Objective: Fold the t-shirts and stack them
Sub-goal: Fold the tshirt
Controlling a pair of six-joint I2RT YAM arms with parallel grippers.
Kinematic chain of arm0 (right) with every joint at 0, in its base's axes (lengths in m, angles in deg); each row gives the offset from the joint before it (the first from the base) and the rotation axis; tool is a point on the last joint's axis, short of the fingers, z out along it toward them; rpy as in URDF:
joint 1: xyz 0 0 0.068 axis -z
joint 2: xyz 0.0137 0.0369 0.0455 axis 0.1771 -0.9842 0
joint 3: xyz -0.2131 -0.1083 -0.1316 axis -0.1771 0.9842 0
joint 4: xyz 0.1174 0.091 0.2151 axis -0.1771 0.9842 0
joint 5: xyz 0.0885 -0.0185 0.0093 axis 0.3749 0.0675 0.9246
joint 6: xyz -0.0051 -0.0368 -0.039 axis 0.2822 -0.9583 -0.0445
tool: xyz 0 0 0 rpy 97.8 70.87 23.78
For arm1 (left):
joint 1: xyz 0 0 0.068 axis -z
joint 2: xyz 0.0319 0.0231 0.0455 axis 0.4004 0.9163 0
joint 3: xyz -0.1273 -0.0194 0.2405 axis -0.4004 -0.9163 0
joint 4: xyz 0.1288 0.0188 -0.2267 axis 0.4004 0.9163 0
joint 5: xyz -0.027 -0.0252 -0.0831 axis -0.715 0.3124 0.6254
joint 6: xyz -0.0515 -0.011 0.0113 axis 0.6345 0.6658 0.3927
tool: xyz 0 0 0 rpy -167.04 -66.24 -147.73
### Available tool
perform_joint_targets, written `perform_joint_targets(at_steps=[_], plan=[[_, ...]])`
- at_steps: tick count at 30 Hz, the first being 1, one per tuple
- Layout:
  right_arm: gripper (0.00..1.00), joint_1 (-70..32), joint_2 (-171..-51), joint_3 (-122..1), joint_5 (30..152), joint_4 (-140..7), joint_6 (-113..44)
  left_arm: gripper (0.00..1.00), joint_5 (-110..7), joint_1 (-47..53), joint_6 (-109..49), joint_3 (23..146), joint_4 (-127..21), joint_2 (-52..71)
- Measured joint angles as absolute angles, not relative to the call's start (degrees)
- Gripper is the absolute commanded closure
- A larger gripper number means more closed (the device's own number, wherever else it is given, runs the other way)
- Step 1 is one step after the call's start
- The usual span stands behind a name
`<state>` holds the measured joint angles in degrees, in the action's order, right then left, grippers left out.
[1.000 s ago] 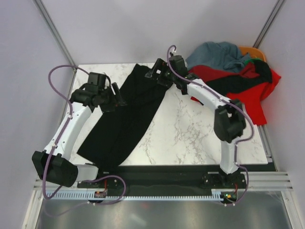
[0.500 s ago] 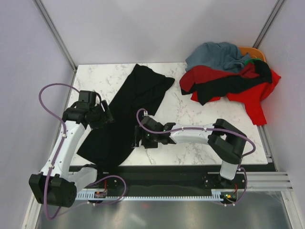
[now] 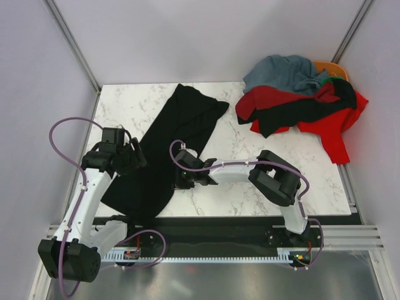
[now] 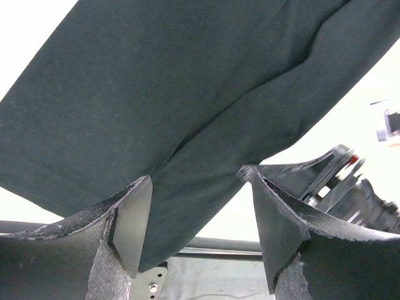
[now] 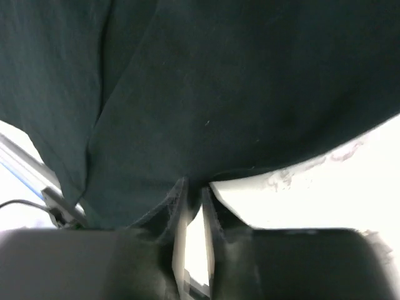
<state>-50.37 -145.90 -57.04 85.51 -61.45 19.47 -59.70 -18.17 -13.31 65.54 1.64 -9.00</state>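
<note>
The black t-shirt (image 3: pixel 181 131) lies as a long, narrow band slanting across the desk (image 3: pixel 250 181), one end at the far middle and the other close to the near left edge. It is flat but already doubled lengthwise, with a soft crease running along it. The heap of other tees (image 3: pixel 300 100), red, grey-blue, black and green, sits well apart at the far right corner, partly hanging off the desk.

The right hand (image 5: pixel 195 187) is low at the band's right edge, near its lower half. Its fingers are drawn almost together on the hem, and it appears to be pinching the cloth there. The left hand (image 4: pixel 195 181) hovers over the opposite long edge with its fingers spread wide and nothing between them.

My reading is that the fold of this first shirt is under way, at the grasp before a crosswise fold. The next move calls for the left hand to drop and take its edge too, so both lift evenly and the band does not skew.

A second ago the right hand was spread at the shirt's far end. It has since swung to the near side and closed. The left hand has slid a little nearer and stays spread, and the shirt has not shifted.
</note>
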Motion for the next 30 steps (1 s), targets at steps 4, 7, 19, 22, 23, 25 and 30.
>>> perform_joint_targets(at_steps=[4,7,19,22,23,25,30], plan=[[1.00,-47.3,-143.9,-52.8,85.9,-63.6,19.7,0.28,-58.9,-18.2,-13.3,64.7,1.0,-9.0],[1.00,-41.6,-139.2,-48.1,84.6,-61.4,17.5,0.28,-57.2,-18.2,-13.3,64.2,0.5,-9.0],[0.20,-25.7,-130.0,-46.8,76.4,-43.5,1.9,0.28,-49.4,-14.7,-12.4,61.7,-1.8,-6.1],[0.15,-26.5,-123.5,-44.3,78.1,-41.3,-0.2,0.28,-49.1,-9.9,-10.5,60.1,-1.9,-6.0],[0.15,-26.8,-120.2,-42.9,78.5,-40.5,-0.5,0.28,-49.2,-7.2,-9.3,59.4,-1.9,-5.9],[0.16,-26.9,-113.6,-40.3,79.0,-39.1,-0.8,0.28,-49.3,-2.9,-7.1,58.4,-1.8,-5.8],[0.22,-26.8,-102.1,-33.4,80.4,-38.2,-0.7,0.28,-50.4,4.1,-1.6,54.6,-3.0,-5.7]])
